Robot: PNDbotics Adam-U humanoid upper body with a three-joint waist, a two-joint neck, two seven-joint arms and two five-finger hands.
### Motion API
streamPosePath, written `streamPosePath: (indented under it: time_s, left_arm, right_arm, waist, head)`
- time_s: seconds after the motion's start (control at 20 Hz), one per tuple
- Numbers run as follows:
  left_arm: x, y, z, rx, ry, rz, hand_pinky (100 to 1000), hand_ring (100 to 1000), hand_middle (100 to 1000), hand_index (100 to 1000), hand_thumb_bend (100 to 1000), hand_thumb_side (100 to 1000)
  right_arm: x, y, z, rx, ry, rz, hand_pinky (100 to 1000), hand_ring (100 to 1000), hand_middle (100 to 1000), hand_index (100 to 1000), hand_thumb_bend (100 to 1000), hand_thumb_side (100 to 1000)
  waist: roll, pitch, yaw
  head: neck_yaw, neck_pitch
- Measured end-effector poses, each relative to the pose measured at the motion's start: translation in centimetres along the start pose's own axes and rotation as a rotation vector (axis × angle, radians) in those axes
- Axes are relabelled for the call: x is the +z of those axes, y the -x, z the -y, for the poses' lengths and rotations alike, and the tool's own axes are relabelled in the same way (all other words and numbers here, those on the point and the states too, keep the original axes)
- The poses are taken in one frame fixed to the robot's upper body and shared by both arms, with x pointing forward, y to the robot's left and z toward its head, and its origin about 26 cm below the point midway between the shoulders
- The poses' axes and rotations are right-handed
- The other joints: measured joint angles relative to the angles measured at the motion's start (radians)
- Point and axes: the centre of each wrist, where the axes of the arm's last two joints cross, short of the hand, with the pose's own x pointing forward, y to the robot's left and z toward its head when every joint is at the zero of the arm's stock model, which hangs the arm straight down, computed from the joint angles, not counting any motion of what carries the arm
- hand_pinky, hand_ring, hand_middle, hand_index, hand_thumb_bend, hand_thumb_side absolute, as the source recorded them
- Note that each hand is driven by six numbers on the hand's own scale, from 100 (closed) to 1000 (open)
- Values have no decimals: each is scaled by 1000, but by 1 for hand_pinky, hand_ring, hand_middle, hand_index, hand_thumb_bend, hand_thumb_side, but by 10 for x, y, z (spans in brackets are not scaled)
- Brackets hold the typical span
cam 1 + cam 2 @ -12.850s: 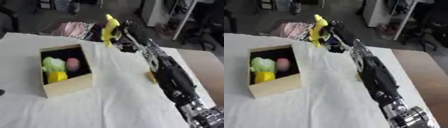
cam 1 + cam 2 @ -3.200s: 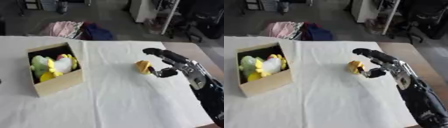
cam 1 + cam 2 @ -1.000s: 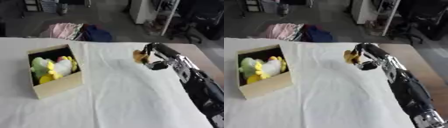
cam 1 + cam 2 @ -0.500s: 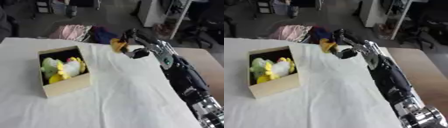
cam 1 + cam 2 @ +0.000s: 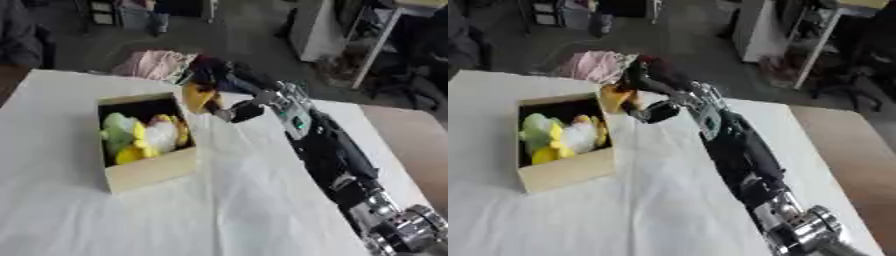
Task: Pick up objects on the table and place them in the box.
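Left eye view: right hand [image 5: 220, 95] reaches in from the lower right on a long black arm [image 5: 328, 150], fingers curled round one small orange-yellow object [image 5: 198, 97], carried in the air just off the box's far right corner. One cardboard box [image 5: 149, 172] sits open on the white tablecloth [image 5: 219, 215], below and to the left of the hand. Inside the box, left of the hand: one pale green soft toy [image 5: 116, 132], one white-and-yellow soft toy [image 5: 159, 135], and a yellow piece [image 5: 129, 155] at the near side; whether that piece is a separate thing cannot be told. Beyond the hand, on the floor past the table edge, one pink bundle of cloth [image 5: 149, 64]. Right eye view: same hand [image 5: 642, 82], clenched on the orange-yellow object [image 5: 617, 98], which here overlaps the box's [image 5: 566, 172] far right rim, not touching it as far as can be seen. A silver joint [image 5: 802, 231] shows on the arm near the lower edge. Box contents read the same here. Only one robot hand appears in either view.
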Motion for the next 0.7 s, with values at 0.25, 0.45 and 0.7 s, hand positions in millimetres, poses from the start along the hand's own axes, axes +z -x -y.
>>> streamPosePath:
  time_s: [0.25, 0.45, 0.7]
  left_arm:
    - [-3, 0, 1, 22, 11, 6, 712, 682, 555, 740, 100, 585]
    - [-4, -1, 1, 28, 15, 7, 711, 682, 555, 740, 100, 583]
    - [-5, -1, 3, 33, 21, 6, 711, 682, 555, 740, 100, 582]
  right_arm:
    - [-12, -7, -13, -20, 10, 37, 730, 594, 519, 678, 100, 134]
    - [-18, -11, -18, -7, -5, 59, 791, 756, 852, 949, 100, 133]
    - [-17, -11, -20, 20, -15, 51, 824, 813, 981, 1000, 100, 127]
  waist:
    - [-10, 0, 19]
    - [-16, 0, 22]
    - [-16, 0, 19]
  head:
    - [-11, 0]
    - [-13, 0]
    - [-12, 0]
